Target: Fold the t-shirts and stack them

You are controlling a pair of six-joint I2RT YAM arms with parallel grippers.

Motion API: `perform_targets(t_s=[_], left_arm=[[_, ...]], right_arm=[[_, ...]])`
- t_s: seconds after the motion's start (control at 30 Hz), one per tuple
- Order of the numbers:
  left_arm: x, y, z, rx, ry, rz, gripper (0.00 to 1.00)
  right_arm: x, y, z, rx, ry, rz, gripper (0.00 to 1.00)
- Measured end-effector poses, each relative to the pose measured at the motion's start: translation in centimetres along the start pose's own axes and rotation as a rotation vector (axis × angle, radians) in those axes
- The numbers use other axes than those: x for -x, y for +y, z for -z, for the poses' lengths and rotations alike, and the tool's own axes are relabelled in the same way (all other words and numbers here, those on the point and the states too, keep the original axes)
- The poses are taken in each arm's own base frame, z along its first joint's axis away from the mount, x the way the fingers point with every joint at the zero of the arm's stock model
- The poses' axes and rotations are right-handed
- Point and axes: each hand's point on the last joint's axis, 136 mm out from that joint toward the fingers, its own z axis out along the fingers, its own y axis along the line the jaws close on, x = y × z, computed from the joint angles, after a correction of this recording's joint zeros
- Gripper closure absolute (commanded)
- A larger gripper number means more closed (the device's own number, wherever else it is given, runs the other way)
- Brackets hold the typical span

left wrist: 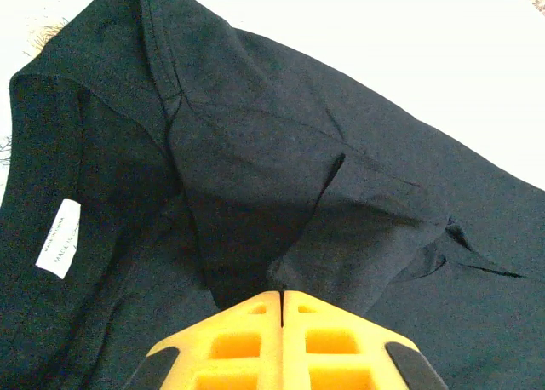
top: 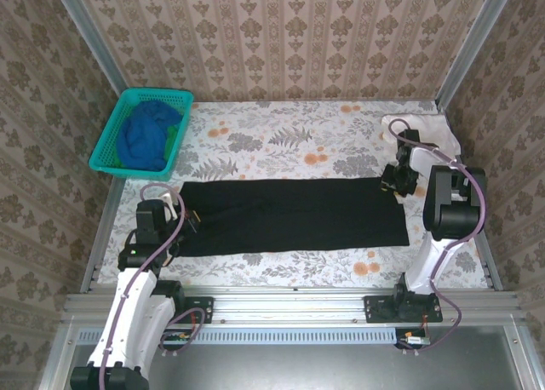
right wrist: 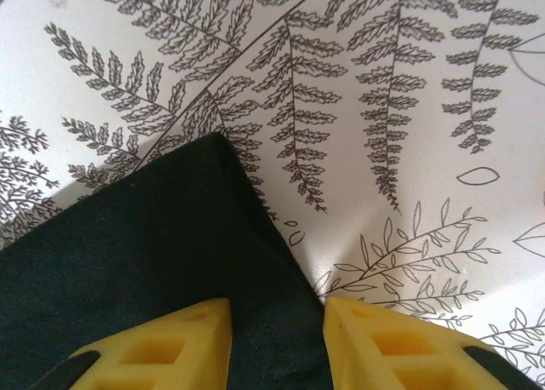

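1. Black t-shirt (top: 289, 215): I see it folded into 1 long strip lying across the middle of the tabletop (top: 281, 139), running nearly from the left edge to the right edge. Its long edges are straight. Its near edge lies near the tabletop's near edge, with a narrow bare band between them. A white label (left wrist: 60, 237) shows on the cloth at the left end.

2. Left gripper (top: 187, 220): at the strip's left end. In the wrist view its yellow fingers (left wrist: 247, 330) are pressed together, pinching a raised pucker of the black cloth, with creases running to the tips.

3. Right gripper (right wrist: 277, 326): at the strip's far right corner. The fingers are spread, 1 over the cloth and 1 over bare tabletop, and the strip's end edge runs up between them.

4. Blue t-shirt (top: 146, 134): bunched inside the teal basket (top: 108, 130) at the far left corner.

5. Pale t-shirt (top: 430, 128): heaped at the far right corner, just behind the right arm.

6. Open room: a broad bare band between the strip and the far edge, bounded by basket and pale heap.
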Motion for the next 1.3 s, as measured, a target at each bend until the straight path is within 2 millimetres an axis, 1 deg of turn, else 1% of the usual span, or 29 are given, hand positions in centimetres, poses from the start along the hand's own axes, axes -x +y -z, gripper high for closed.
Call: perform_targets(t_s=[0.13, 0.2, 0.23, 0.4, 0.47, 0.53, 0.67, 0.8, 0.83, 0.9, 0.93, 1.0, 1.13, 1.3], left_arm=[[0.0, 0.0, 0.0, 0.002, -0.002, 0.000, 1.00], [0.0, 0.1, 0.0, 0.003, -0.002, 0.000, 1.00], [0.1, 0.1, 0.0, 0.005, -0.003, 0.000, 1.00], [0.1, 0.1, 0.0, 0.005, -0.003, 0.000, 1.00], [0.1, 0.1, 0.0, 0.005, -0.003, 0.000, 1.00], [0.1, 0.1, 0.0, 0.006, -0.004, -0.001, 1.00], [0.1, 0.1, 0.0, 0.006, -0.004, -0.001, 1.00], [0.1, 0.2, 0.0, 0.011, -0.006, -0.002, 1.00], [0.1, 0.2, 0.0, 0.011, -0.007, -0.002, 1.00], [0.1, 0.2, 0.0, 0.012, -0.007, -0.003, 1.00], [0.1, 0.2, 0.0, 0.012, -0.007, -0.003, 1.00], [0.1, 0.2, 0.0, 0.012, -0.007, -0.003, 1.00], [0.1, 0.2, 0.0, 0.012, -0.007, -0.004, 1.00], [0.1, 0.2, 0.0, 0.012, -0.007, -0.004, 1.00]], right_arm=[[0.2, 0.1, 0.0, 0.004, -0.006, 0.005, 0.87], [0.3, 0.1, 0.1, 0.005, -0.011, 0.007, 0.92], [0.3, 0.1, 0.2, 0.005, -0.014, 0.007, 0.93], [0.4, 0.1, 0.3, 0.006, -0.017, 0.010, 0.88], [0.3, 0.1, 0.3, 0.005, -0.014, 0.012, 0.88], [0.3, 0.1, 0.5, 0.003, -0.008, 0.015, 0.84], [0.6, 0.2, 1.1, 0.002, -0.007, 0.028, 0.83], [0.7, 0.3, 1.2, 0.003, -0.008, 0.036, 0.83], [0.7, 0.3, 1.2, 0.003, -0.008, 0.037, 0.82], [0.7, 0.3, 1.2, 0.002, -0.007, 0.037, 0.77], [0.7, 0.3, 1.2, 0.000, -0.007, 0.039, 0.76], [0.6, 0.2, 1.3, -0.003, -0.006, 0.040, 0.76], [0.6, 0.1, 1.3, -0.006, -0.005, 0.041, 0.80], [0.7, 0.2, 1.3, -0.005, -0.007, 0.045, 0.89]])
